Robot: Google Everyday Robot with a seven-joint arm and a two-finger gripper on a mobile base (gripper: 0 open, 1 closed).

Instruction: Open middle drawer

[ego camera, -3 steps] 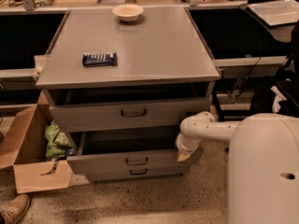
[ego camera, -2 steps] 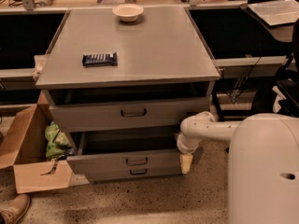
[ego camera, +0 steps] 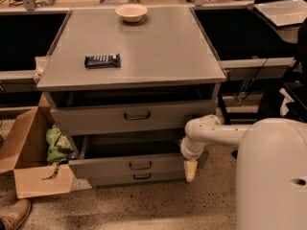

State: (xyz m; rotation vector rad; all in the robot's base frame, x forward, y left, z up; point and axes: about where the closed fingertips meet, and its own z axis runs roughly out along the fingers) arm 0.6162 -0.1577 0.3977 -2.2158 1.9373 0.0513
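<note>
The gripper (ego camera: 190, 169) points down just beside the right end of the middle drawer (ego camera: 105, 167); I cannot tell whether it is spread or closed. That drawer stands pulled out, under the top drawer (ego camera: 96, 119) and over the bottom drawer (ego camera: 115, 179). A bowl (ego camera: 131, 12) and a bar (ego camera: 102, 60) sit on the cabinet top (ego camera: 158, 56).

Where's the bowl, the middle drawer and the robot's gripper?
bowl (ego camera: 131, 11): camera view, its inside.
middle drawer (ego camera: 108, 167): camera view, front panel left of handle.
gripper (ego camera: 190, 169): camera view, its tip, beside drawer's right end.
</note>
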